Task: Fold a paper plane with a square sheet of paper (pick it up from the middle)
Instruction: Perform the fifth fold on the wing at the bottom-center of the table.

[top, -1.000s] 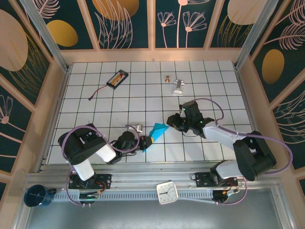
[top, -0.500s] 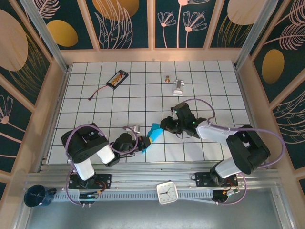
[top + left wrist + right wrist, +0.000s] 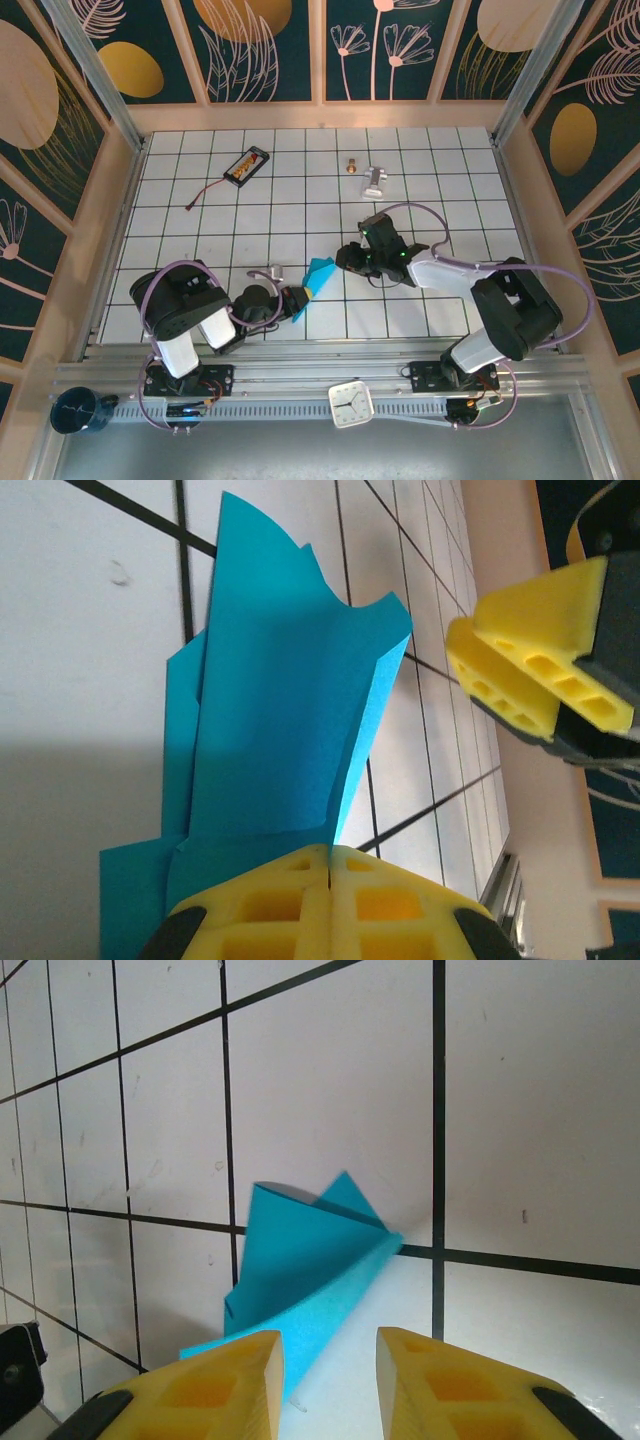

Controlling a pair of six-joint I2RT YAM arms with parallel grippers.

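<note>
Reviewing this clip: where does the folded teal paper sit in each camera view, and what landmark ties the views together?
Top external: teal paper just below centre, between the two arms' tips.
Left wrist: teal paper at centre, rising from the shut left fingers at the bottom edge.
Right wrist: teal paper lower centre-left, just ahead of the right fingers.
Shared landmark: the white grid table.

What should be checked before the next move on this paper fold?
1. Left gripper shut on the paper: ok.
2. Right gripper open: ok.
3. Paper lying ahead of the right gripper's opening: ok.
4. Paper layers pressed flat: not ok, they stand apart and curve.
5. Paper edge inside the right gripper's opening: cannot tell.
6. Battery pack and metal piece well away from both arms: ok.
</note>
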